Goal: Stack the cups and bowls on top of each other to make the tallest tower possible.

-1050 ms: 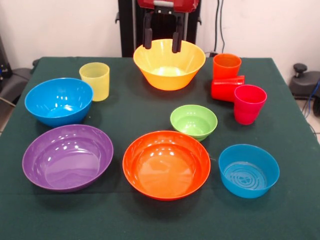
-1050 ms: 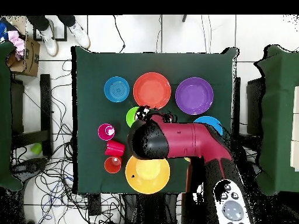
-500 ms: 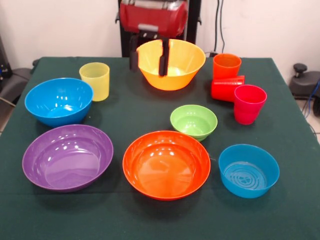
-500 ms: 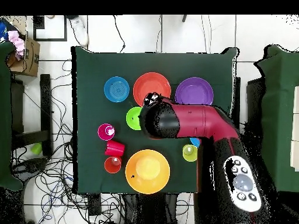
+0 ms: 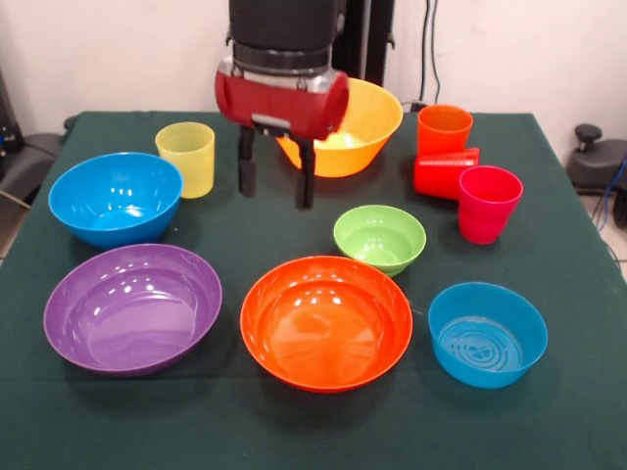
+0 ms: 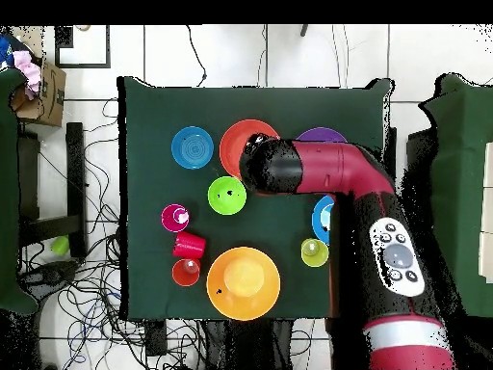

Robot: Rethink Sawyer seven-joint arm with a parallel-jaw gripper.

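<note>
our gripper [image 5: 275, 180] hangs with its jaws spread and empty high above the back part of the orange-red bowl [image 5: 326, 321]. nothing is stacked: bowls and cups sit apart on the table [image 5: 549, 411], the red cup [image 5: 443, 173] on its side. we judge this glossy plastic light, stiff and slippery, so we would pinch a bowl's thin rim wall.
</note>
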